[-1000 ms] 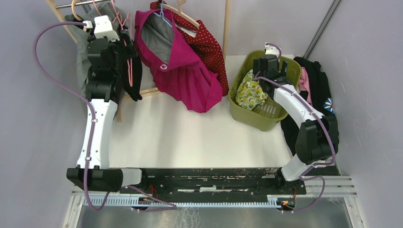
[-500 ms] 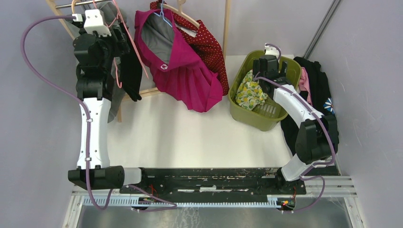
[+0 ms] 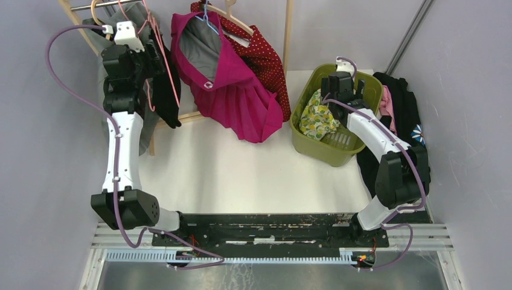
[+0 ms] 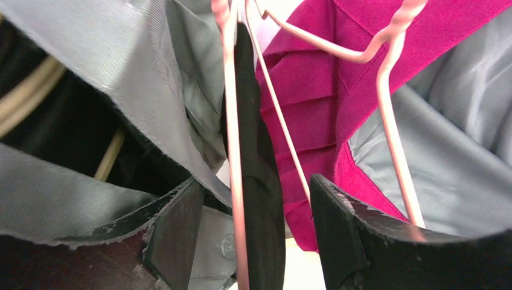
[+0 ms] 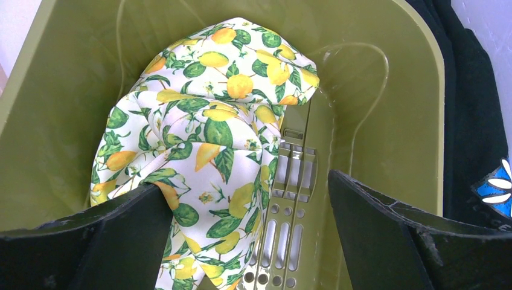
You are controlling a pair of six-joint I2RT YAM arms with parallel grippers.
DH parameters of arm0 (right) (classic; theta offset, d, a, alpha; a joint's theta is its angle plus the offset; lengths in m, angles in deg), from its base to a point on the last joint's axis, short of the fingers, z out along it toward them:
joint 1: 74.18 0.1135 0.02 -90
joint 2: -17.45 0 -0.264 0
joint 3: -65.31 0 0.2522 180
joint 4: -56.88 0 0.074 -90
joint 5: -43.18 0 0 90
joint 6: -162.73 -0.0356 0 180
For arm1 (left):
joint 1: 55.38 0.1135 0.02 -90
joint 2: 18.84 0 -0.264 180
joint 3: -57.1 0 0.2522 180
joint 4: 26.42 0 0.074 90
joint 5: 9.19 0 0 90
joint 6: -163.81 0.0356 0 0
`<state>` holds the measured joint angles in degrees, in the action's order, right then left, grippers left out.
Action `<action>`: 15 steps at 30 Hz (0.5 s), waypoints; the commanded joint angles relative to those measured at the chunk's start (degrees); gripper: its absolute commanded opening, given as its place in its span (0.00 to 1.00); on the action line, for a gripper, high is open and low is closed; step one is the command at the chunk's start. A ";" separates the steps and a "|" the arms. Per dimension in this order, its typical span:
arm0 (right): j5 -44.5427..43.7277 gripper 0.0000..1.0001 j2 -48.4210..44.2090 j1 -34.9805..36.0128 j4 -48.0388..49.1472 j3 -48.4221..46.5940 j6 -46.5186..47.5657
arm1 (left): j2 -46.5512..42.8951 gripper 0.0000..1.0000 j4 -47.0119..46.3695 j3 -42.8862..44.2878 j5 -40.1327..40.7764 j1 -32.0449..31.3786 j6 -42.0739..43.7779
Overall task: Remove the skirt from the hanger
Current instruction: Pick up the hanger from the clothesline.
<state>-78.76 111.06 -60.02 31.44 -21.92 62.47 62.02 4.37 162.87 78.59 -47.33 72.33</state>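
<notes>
A thin pink wire hanger (image 3: 162, 54) hangs at the left end of the rack in front of a black garment (image 3: 166, 99), next to a grey garment (image 3: 105, 60). My left gripper (image 3: 151, 63) is up at this hanger. In the left wrist view the gripper (image 4: 253, 235) is open, and the pink hanger wire (image 4: 232, 151) and a strip of the black garment (image 4: 259, 181) run between the jaws without being pinched. A magenta pleated skirt (image 3: 235, 90) hangs beside them on a blue hanger (image 3: 206, 18). My right gripper (image 5: 250, 235) is open over the green basket (image 5: 386, 151).
A lemon-print cloth (image 3: 317, 115) lies in the green basket (image 3: 329, 158) at the right. A red dotted garment (image 3: 264, 54) hangs behind the magenta skirt. Dark clothes (image 3: 401, 103) are piled right of the basket. The wooden rack post (image 3: 287, 33) stands at the back.
My left arm lifted and swung left, then came back right and closer to the rack; the pink hanger swung with it. The right arm has barely moved.
</notes>
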 commanded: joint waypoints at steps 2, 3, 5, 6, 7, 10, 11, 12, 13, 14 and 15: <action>-0.62 1.00 0.03 0.26 2.10 -0.39 -0.42 | 0.95 0.68 -2.87 0.46 -1.54 0.66 -3.36; -0.75 1.00 -0.04 0.26 2.25 -0.26 -0.31 | 1.20 0.64 -2.74 0.47 -1.42 0.77 -3.55; -0.98 1.00 -0.07 0.31 2.35 -0.14 0.00 | 1.63 0.52 -2.43 0.45 -1.09 0.93 -3.82; -1.09 1.00 -0.12 0.27 2.32 -0.10 0.12 | 1.93 0.41 -2.18 0.58 -0.92 1.00 -3.94; -1.21 1.00 -0.17 0.27 2.34 -0.09 0.29 | 2.26 0.30 -1.85 0.81 -0.79 1.30 -4.13; -1.32 1.00 -0.13 0.26 2.36 -0.05 0.42 | 3.16 0.03 -1.48 1.11 -1.44 1.95 -4.53; -1.35 1.00 -0.17 0.26 2.32 -0.11 0.42 | 3.37 0.03 -1.52 1.20 -2.86 2.13 -4.47; -1.34 1.00 -0.25 0.26 2.23 -0.08 0.42 | 3.64 0.03 -1.68 1.24 -4.25 2.28 -4.31; -1.36 1.00 -0.26 0.26 2.17 -0.05 0.35 | 3.95 0.03 -1.92 1.49 -5.75 2.40 -4.39; -1.30 1.00 -0.28 0.31 2.12 0.02 0.33 | 4.11 0.03 -2.10 1.95 -6.72 2.46 -4.52; -1.30 1.00 -0.31 0.27 2.06 0.04 0.25 | 4.14 0.03 -2.26 2.46 -6.96 2.44 -4.88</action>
<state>-78.96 111.08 -60.02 31.53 -21.92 62.60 65.25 3.30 162.74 75.62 -45.42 69.58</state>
